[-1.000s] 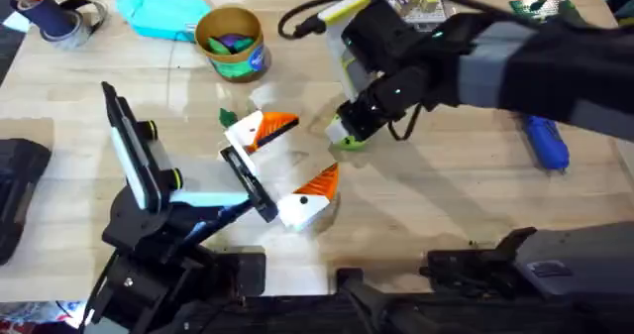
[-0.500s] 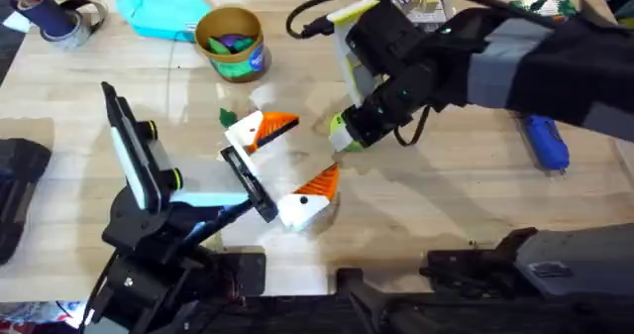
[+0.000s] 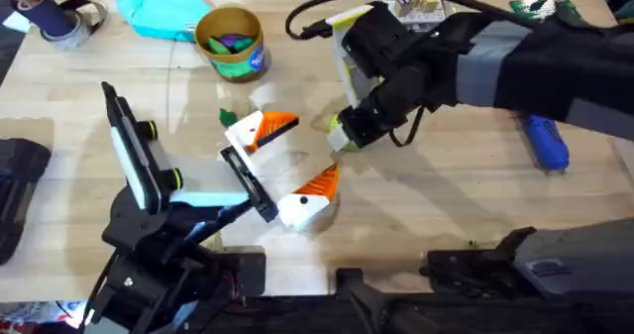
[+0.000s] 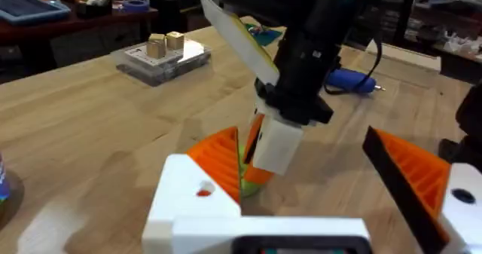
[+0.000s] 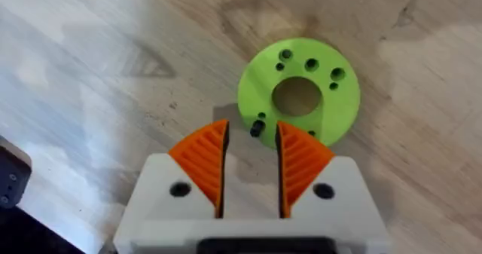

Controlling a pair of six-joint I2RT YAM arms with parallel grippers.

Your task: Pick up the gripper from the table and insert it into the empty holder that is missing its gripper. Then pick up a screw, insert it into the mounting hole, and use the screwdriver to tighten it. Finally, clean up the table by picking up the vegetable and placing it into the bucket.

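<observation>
I am at the screw step: my right gripper [image 5: 251, 145], fingers narrow, hangs over a small dark screw [image 5: 257, 127] on the green disc [image 5: 300, 99]. Next I must close exactly on it.

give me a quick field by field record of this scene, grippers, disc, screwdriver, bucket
right gripper: fingers slightly apart, poised over the edge of the lime-green disc, a small dark screw between the tips
left gripper: open, holding nothing, well above the table
lime-green disc: flat on the table, centre hole and small holes showing
screwdriver: blue, lying on the table on the right side
bucket: upright near the far edge, colourful bits inside
pouch: light blue, beside the bucket
</observation>
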